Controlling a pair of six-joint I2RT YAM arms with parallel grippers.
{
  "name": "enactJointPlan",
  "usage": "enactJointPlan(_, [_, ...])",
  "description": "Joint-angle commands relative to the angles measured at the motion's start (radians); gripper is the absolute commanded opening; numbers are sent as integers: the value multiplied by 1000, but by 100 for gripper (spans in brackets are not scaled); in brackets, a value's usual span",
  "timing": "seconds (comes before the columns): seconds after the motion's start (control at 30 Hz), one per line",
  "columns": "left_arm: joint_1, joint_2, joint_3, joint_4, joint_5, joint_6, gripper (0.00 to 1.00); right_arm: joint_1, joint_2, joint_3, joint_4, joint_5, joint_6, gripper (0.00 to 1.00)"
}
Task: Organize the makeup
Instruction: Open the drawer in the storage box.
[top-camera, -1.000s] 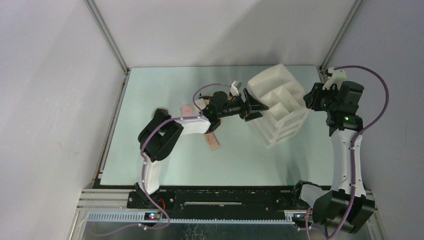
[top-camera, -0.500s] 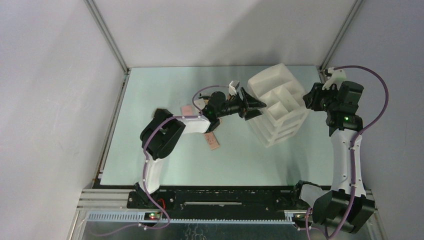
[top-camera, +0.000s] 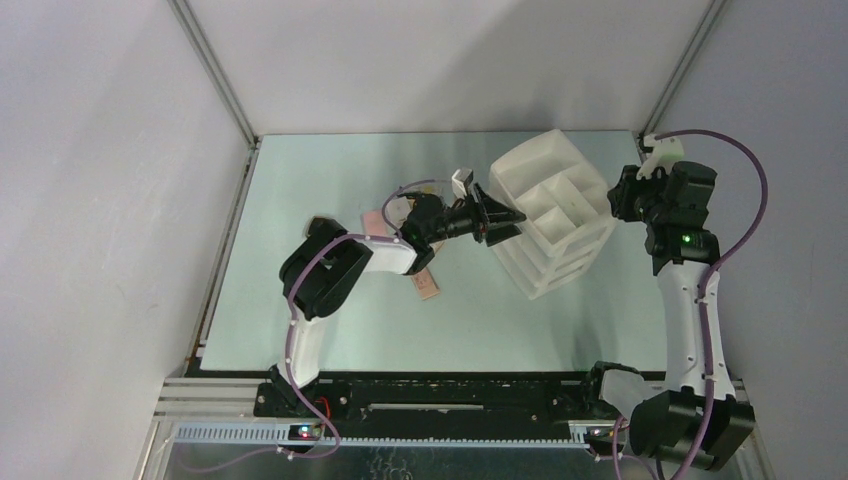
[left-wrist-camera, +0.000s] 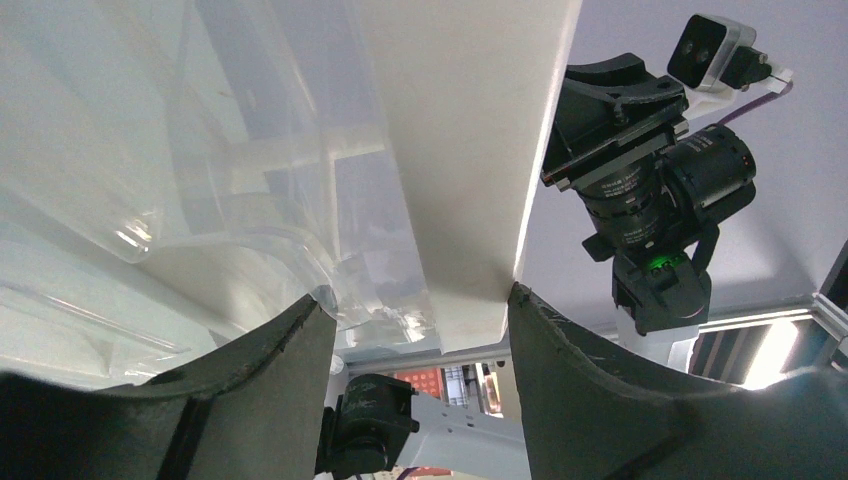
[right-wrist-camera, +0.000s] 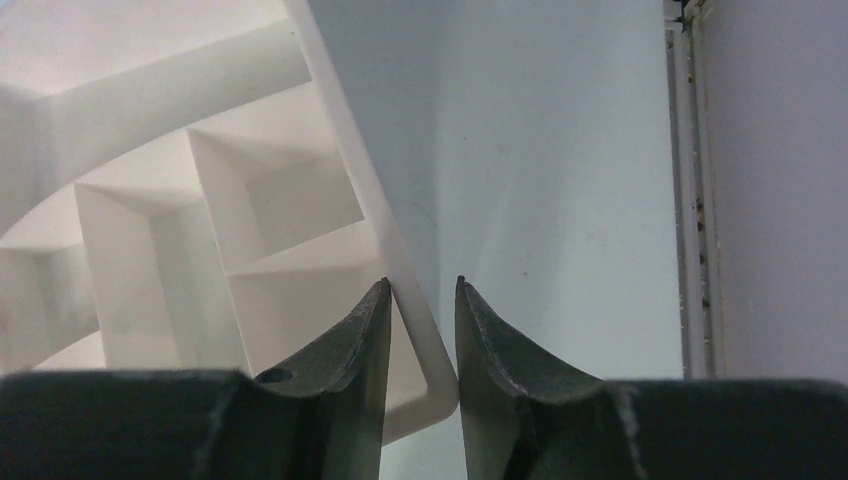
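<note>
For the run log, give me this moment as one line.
left gripper: astride organizer wall | right gripper: astride organizer rim corner | grips: unconfirmed | beige palette: on table

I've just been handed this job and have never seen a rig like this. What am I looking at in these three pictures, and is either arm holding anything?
These are two robot arms bolted at the near edge of a table, each ending in two fingers. The overhead picture looks down from behind them, with the left arm on the left. The other two pictures come from cameras on the wrists, so the dark shapes at the bottom are that arm's own fingers.

The big white organizer is right of centre. The left fingers stand either side of its left wall. The right fingers straddle its rim near a corner. I cannot tell whether either pair is squeezing.

Two flat pinkish palettes lie by the left arm, the far palette and the near palette. No makeup is held.
</note>
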Motion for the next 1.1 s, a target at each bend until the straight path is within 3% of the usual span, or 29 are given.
enactJointPlan(0.0, [3,-77,-48,183,33,-9,62,44,-47,23,57,112,-55,34])
enactJointPlan(0.27, [4,-97,-126,255,32,-15,66,125,-92,-29,120,253,-87,27])
enactJointPlan(1.07, [34,-155,-283,285,78,60,72,164,-109,-46,143,339,-123,22])
